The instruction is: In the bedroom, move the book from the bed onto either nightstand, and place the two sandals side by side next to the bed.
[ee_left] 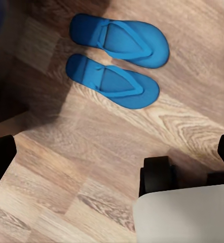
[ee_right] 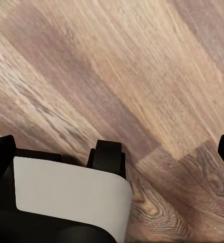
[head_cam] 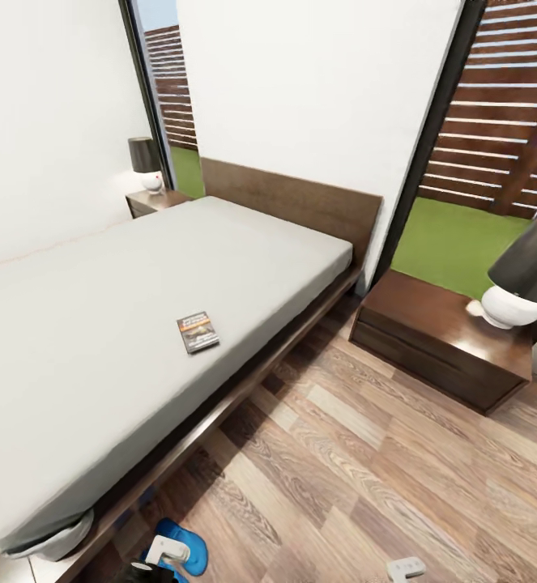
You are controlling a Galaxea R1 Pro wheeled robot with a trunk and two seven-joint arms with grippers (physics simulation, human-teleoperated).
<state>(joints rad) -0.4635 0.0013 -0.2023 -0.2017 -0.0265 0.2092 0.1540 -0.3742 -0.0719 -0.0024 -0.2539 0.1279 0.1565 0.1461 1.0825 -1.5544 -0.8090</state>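
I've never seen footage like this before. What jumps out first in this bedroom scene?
The big grey bed takes up most of the room, with a small dark book lying alone near its edge. Two bright blue sandals sit side by side on the wood floor, close to the bed's foot. To the right, a dark nightstand carries a black-shaded lamp before a window onto green lawn.

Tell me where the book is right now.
In the head view the book lies flat on the bed, near the mattress edge that faces the nightstand with the lamp.
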